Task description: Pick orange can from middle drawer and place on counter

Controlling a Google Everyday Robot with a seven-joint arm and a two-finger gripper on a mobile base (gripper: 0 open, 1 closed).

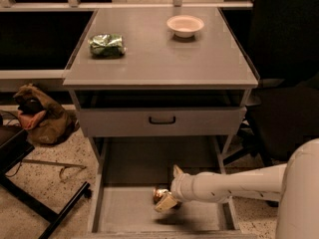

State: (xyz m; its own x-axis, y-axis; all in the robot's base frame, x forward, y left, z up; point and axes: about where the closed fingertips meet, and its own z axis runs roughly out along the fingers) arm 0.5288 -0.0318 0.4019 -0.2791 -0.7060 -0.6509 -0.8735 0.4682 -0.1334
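The orange can (160,193) shows as a small shiny coppery shape on the floor of the open middle drawer (124,214), low in the camera view. My gripper (170,187) reaches into the drawer from the right on a white arm. It is open, with one pale finger (177,171) pointing up and back and the other (165,203) low beside the can. The can lies close against the lower finger, partly hidden by it. The counter (159,63) is the grey top of the cabinet above.
A green dented can (106,45) and a pale bowl (185,25) sit on the counter. A grey drawer front with a black handle (162,119) is above the open drawer. A brown bag (40,116) and black stand legs (60,208) are left; a dark chair (284,108) is right.
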